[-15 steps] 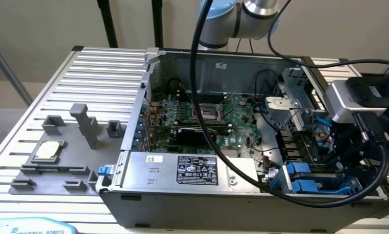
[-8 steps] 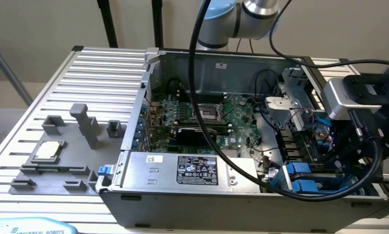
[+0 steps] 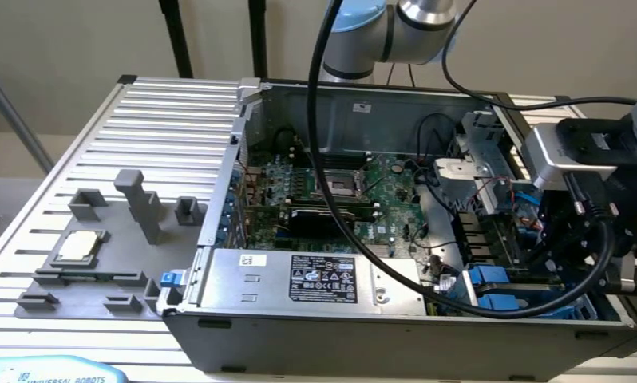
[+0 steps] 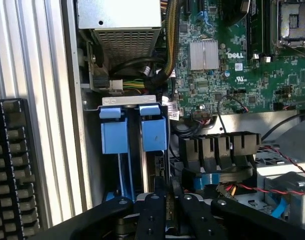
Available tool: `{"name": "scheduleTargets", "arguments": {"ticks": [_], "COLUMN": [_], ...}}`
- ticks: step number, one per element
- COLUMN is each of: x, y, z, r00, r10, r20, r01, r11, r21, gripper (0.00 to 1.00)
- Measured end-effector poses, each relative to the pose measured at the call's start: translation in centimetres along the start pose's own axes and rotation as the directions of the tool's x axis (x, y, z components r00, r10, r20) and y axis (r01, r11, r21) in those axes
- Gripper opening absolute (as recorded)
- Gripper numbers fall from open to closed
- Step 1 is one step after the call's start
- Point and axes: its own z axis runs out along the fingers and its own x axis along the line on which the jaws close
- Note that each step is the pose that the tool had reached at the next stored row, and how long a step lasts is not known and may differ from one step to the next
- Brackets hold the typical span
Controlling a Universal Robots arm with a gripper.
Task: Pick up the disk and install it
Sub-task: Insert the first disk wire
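Two black fingers [image 4: 165, 210] of our gripper [image 4: 166, 212] were nearly together, clamped on the thin edge of the disk [image 4: 153, 165].

We judged the disk already standing on edge in the drive bay of the computer case [image 3: 404, 335], blue frame tabs [image 4: 135, 132] up, not yet released; case wall [image 4: 75, 125] and cables [image 4: 217, 150] crowded both sides.

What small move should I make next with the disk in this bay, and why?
Probably press the disk gently deeper into its slot. The tool looks closed on its edge, and the disk stands on edge beside another blue-framed drive, blue tabs roughly level, so it may be nearly seated.
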Motion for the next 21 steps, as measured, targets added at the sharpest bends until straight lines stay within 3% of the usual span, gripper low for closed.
{"name": "scheduleTargets", "arguments": {"ticks": [5,21], "x": [-0.04,-0.31], "y": [-0.05,-0.02], "z": [0.00,0.22], "r00": [0.9997,0.9997], "r10": [0.000,0.000], "r20": [-0.0234,-0.0244], "r01": [0.000,0.000], "r11": [1.0000,1.0000], "r21": [0.0023,0.0029], "gripper": [0.16,0.16]}}
